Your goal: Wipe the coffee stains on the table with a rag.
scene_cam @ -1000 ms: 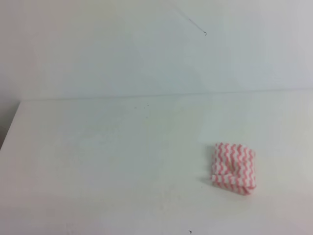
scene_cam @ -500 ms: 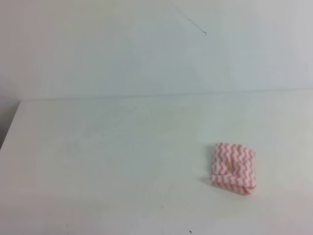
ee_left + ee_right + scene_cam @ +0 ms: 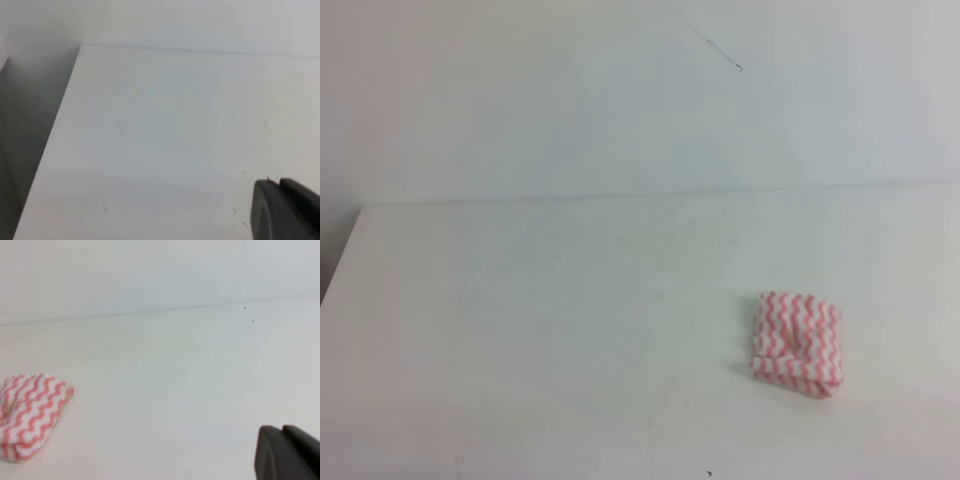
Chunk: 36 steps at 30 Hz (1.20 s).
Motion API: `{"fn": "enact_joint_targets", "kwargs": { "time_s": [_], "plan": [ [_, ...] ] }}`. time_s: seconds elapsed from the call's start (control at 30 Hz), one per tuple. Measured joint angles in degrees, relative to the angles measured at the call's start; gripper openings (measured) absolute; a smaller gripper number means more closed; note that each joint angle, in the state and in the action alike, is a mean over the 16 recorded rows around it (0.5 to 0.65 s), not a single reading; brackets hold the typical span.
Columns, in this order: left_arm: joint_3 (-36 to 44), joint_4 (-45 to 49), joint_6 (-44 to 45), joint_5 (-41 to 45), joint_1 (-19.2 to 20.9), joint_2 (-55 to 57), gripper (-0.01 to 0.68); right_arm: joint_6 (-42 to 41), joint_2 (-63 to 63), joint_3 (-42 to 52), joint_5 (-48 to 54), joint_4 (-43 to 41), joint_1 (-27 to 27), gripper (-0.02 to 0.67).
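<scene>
Rag (image 3: 798,343) with pink and white zigzag stripes lies folded on the white bench (image 3: 540,330). It sits flat, alone, well away from the wall (image 3: 570,100) behind the bench. No arm touches the rag. In the right wrist view the rag lies far to the left of the right gripper (image 3: 286,452), which shows as a dark shape with its jaws pressed together, holding nothing. The left gripper (image 3: 282,207) is a dark shape over bare bench, and I cannot tell if its jaws are spread or pressed together.
</scene>
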Motion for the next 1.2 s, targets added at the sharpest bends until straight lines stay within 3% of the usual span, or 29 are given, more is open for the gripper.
{"fn": "enact_joint_targets", "kwargs": {
  "time_s": [1.2],
  "plan": [
    [-0.2,0.0,0.0,0.0,0.0,0.0,0.000,0.0,0.0,0.0,0.1,0.0,2.3,-0.003]
  ]
}}
